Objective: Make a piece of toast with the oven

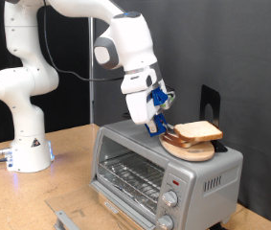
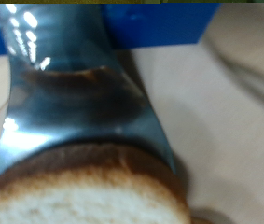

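Note:
Slices of bread lie stacked on a round light-wood board [image 1: 188, 149] on top of the silver oven [image 1: 207, 177]. The oven's glass door [image 1: 104, 196] hangs open and the wire rack [image 1: 133, 175] inside is bare. The metal tool in my gripper [image 1: 166, 125] is down at the edge of the bread that faces the exterior view's left, touching or nearly touching it. In the wrist view the metal tool [image 2: 76, 93] fills the frame, and the bread's brown crust and pale face [image 2: 85, 198] cover its tip.
Two round knobs [image 1: 171, 199] sit on the oven's front at the exterior view's right. A black upright object [image 1: 209, 101] stands behind the board. The arm's white base [image 1: 25, 144] stands on the table at the exterior view's left.

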Tool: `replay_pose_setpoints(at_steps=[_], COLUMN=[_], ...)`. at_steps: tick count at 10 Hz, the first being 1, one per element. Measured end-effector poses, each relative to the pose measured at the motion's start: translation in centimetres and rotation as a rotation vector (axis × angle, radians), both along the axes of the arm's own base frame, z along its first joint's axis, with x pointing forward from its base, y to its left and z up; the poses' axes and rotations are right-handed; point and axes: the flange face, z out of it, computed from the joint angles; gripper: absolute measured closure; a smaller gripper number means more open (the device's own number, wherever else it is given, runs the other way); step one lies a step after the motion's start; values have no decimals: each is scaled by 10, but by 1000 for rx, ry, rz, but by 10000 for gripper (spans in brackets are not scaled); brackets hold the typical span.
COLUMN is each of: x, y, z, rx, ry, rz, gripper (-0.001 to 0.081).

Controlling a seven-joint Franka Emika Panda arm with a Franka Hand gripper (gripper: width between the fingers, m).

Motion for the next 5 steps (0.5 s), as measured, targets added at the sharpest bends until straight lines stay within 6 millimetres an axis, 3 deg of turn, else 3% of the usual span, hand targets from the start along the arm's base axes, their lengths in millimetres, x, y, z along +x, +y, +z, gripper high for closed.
replay_pose_setpoints(at_steps=[5], x=[5], y=[-5], z=[-2], rx=[8], ry=[-165], rz=[-35], gripper=[446])
